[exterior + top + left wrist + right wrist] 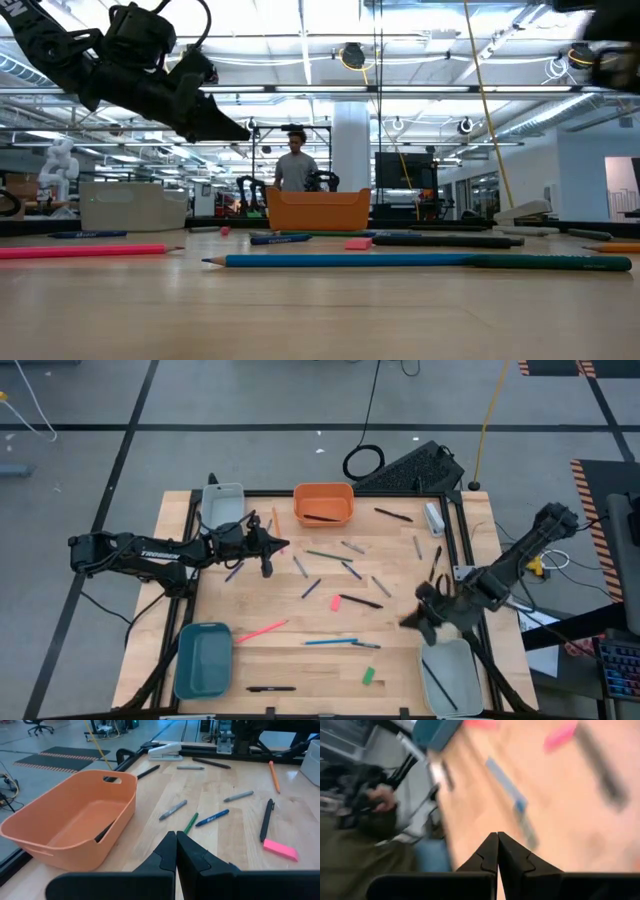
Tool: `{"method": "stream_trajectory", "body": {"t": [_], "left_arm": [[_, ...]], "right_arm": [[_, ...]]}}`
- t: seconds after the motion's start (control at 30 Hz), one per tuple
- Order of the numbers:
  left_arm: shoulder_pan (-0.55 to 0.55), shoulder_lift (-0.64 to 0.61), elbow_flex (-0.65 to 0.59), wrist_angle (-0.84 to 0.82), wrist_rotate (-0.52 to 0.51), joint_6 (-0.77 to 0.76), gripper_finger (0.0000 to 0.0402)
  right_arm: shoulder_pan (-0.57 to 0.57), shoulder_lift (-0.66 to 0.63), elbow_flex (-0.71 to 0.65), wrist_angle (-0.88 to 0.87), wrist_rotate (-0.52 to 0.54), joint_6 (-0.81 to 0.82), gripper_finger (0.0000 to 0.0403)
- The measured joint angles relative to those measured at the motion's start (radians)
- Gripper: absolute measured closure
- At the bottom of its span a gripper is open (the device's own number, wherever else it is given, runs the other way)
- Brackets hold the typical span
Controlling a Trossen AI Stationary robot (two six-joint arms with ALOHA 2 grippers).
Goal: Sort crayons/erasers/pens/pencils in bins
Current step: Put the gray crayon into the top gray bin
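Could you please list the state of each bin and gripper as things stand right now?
Orange bin: upright, one dark pen inside.
Teal bin: upright, looks empty.
Far grey bin: contents unclear.
Near grey bin: holds a dark stick.
Left gripper: shut, empty.
Right gripper: shut, empty.

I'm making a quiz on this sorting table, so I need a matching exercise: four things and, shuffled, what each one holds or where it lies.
Things:
1. orange bin
2. teal bin
3. green eraser
4. left gripper

States:
A. shut, holding nothing
B. holds one dark pen
C. lying on the bare table
D. holds nothing

Pairs: 1-B, 2-D, 3-C, 4-A
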State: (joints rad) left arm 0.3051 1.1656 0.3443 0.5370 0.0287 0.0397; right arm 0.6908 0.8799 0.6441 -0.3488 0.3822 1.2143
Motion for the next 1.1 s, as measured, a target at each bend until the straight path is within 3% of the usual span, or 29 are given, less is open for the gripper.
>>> {"method": "stream_trajectory", "body": {"t": [0.13, 0.27, 0.5, 0.67, 0.8, 1.1], "left_arm": [[0.000, 0.000, 0.000, 0.008, 0.003, -0.001, 0.0398], [0.000, 0.000, 0.000, 0.009, 0.004, -0.013, 0.0398], [0.000, 0.000, 0.000, 0.013, 0.025, -0.015, 0.0398], [-0.001, 0.000, 0.000, 0.014, 0.025, -0.045, 0.0398], [-0.001, 0.000, 0.000, 0.014, 0.024, -0.046, 0.0398], [-0.006, 0.000, 0.000, 0.012, 0.025, -0.048, 0.0398]], "right_arm": [[-0.182, 0.015, -0.030, 0.026, -0.027, -0.232, 0.0402], [-0.381, 0.070, -0.084, 0.053, -0.105, -0.337, 0.0402], [-0.621, 0.293, 0.002, 0.048, -0.201, -0.576, 0.0402], [-0.655, 0.443, 0.130, -0.157, -0.255, -0.593, 0.0403], [-0.639, 0.499, 0.184, -0.297, -0.254, -0.510, 0.0397], [-0.595, 0.505, 0.158, -0.315, -0.304, -0.335, 0.0309]]}}
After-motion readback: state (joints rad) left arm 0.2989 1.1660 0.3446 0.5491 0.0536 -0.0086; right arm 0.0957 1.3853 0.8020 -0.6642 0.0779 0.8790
